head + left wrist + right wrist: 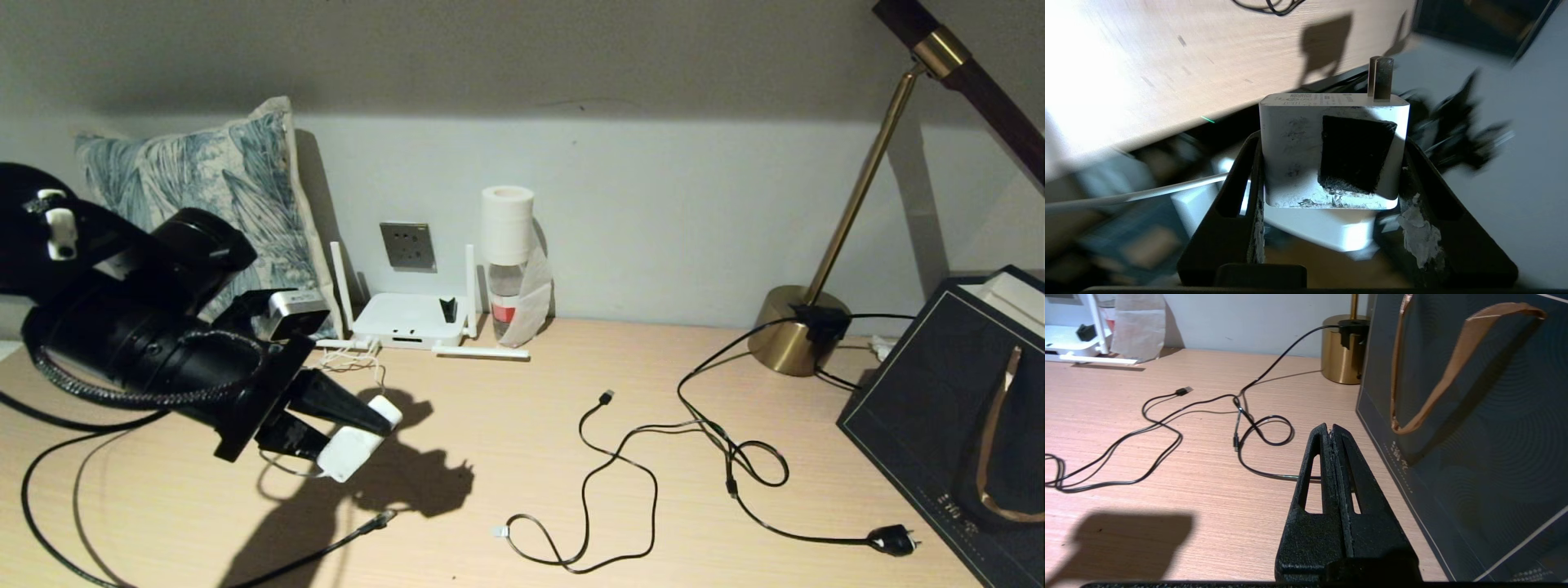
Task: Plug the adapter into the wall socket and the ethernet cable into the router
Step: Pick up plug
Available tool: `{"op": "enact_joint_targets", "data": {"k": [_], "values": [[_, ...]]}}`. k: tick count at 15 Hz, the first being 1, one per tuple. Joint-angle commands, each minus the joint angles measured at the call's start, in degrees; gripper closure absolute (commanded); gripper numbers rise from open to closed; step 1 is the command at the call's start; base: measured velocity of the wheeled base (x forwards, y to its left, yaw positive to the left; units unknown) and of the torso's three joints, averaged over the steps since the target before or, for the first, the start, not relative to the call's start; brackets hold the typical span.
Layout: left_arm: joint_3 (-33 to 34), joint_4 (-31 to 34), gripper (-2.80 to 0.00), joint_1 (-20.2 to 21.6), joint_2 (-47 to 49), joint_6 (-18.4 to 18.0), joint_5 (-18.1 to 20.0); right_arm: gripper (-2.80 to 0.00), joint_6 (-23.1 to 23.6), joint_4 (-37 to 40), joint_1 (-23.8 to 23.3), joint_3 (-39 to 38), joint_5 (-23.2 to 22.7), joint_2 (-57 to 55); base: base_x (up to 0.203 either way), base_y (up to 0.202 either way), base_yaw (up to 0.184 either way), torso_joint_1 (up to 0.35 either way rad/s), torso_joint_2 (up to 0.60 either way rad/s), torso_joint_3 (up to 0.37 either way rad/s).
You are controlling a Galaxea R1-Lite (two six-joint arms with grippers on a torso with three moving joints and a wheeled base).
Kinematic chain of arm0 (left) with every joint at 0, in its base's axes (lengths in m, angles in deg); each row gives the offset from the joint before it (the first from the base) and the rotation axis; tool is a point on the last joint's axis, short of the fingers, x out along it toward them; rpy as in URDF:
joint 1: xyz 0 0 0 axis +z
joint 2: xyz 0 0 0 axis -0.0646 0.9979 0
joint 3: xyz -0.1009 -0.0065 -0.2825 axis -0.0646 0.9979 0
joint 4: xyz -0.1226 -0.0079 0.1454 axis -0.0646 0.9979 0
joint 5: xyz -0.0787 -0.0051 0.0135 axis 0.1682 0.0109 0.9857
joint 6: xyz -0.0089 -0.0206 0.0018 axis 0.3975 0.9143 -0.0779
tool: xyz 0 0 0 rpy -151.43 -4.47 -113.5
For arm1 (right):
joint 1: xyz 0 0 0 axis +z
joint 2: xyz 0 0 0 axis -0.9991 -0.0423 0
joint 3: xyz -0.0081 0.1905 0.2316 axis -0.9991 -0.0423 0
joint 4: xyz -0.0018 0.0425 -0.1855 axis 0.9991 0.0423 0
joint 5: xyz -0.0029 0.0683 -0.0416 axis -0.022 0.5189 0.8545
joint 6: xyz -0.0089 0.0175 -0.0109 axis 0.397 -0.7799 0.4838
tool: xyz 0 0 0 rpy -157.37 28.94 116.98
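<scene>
Your left gripper (359,437) is clamped on the adapter (353,451), lifted above the worktop (506,457), its 2 prongs (1381,78) apparently pointing away from the fingers (1237,196). The wall socket (407,246) sits behind the router (411,320). The right gripper (1332,430) is closed, empty, beside the dark bag (1474,428).

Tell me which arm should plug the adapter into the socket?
Left, probably. The left gripper already holds the adapter, prongs free, on the wall socket's side. The right gripper is shut, empty, beside the bag.
</scene>
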Motion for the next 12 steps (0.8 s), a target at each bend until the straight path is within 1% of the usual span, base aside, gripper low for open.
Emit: {"op": "enact_joint_targets", "data": {"k": [1,2,4,5,7,8,9,11,12], "values": [[-2.1,0.2,0.0,0.7,4.0,22.1,0.9,0.0,0.0,0.0,0.0,-2.0,0.0,-0.1,0.0,0.0,0.0,0.0,0.0,0.0],[-3.3,0.2,0.0,1.7,6.3,27.4,1.0,0.0,0.0,0.0,0.0,-2.0,0.0,-0.1,0.0,0.0,0.0,0.0,0.0,0.0],[-5.3,0.7,0.0,3.2,10.9,31.6,0.4,0.0,0.0,0.0,0.0,-2.0,0.0,-0.1,0.0,0.0,0.0,0.0,0.0,0.0],[-6.1,1.5,0.0,3.6,13.2,32.3,-1.1,0.0,0.0,0.0,0.0,-2.0,0.0,-0.1,0.0,0.0,0.0,0.0,0.0,0.0],[-8.0,3.3,0.0,3.9,17.8,32.6,-5.2,0.0,0.0,0.0,0.0,-2.0,0.0,-0.1,0.0,0.0,0.0,0.0,0.0,0.0],[-8.8,4.4,0.0,4.0,19.7,32.0,-7.3,0.0,0.0,0.0,0.0,-2.0,0.0,-0.1,0.0,0.0,0.0,0.0,0.0,0.0],[-9.1,5.4,0.0,4.4,20.6,29.7,-9.1,0.0,0.0,0.0,0.0,-2.0,0.0,-0.1,0.0,0.0,0.0,0.0,0.0,0.0],[-9.4,7.6,0.0,6.4,21.0,25.8,-9.4,0.0,0.0,0.0,0.0,-2.0,0.0,-0.1,0.0,0.0,0.0,0.0,0.0,0.0],[-9.5,8.4,0.0,7.4,21.2,25.0,-9.4,0.0,0.0,0.0,0.0,-2.0,0.0,-0.1,0.0,0.0,0.0,0.0,0.0,0.0]]}}
